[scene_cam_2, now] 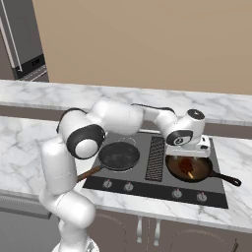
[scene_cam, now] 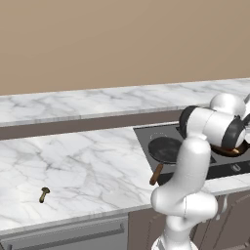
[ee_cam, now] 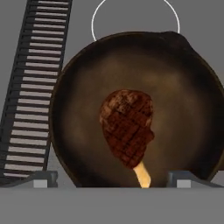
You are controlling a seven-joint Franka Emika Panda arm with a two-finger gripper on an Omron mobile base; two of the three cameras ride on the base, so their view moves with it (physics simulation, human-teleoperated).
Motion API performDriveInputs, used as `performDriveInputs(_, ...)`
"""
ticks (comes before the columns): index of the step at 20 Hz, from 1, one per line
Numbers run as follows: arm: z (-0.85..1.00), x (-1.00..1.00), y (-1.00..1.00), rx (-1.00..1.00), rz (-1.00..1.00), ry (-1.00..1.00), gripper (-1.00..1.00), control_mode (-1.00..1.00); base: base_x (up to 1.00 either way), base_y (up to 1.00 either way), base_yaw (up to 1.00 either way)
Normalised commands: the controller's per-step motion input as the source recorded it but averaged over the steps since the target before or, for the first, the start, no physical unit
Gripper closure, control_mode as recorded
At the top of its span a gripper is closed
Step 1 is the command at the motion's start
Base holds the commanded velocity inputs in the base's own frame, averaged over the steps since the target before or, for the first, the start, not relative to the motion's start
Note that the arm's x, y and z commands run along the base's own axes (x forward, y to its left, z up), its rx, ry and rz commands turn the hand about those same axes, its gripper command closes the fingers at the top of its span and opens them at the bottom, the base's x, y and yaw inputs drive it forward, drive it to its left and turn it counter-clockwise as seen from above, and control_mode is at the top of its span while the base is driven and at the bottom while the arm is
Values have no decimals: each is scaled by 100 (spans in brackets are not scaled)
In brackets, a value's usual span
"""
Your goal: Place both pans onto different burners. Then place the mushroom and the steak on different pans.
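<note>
Over the right side of the cooktop [scene_cam_2: 147,184] your claw [ee_cam: 113,183] hangs with its jaws spread wide and nothing between them, right above the steak [ee_cam: 127,127], which lies in the middle of the right-hand pan [scene_cam_2: 189,169]. The black pan [scene_cam_2: 118,155] sits on the left burner, its wooden handle poking past the cooktop's left edge. The mushroom [scene_cam: 44,194] lies far off, near the front edge of the counter [scene_cam: 83,161], well apart from both pans. Watch the lift: rise crookedly and a finger could catch the steak's bone or the pan rim and drag it off its burner. Swinging left, your elbow could knock that jutting handle, and the tiny mushroom may roll or squirt away from a poorly centred pinch.
</note>
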Motion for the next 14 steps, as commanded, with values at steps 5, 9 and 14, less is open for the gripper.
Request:
performDriveInputs(5,22,-50,76,0,-9,-1,-100,-100,0,0,0)
performDriveInputs(9,11,-76,92,0,-17,0,-100,-100,0,0,0)
performDriveInputs(14,7,-65,99,-4,-17,0,-100,-100,0,0,0)
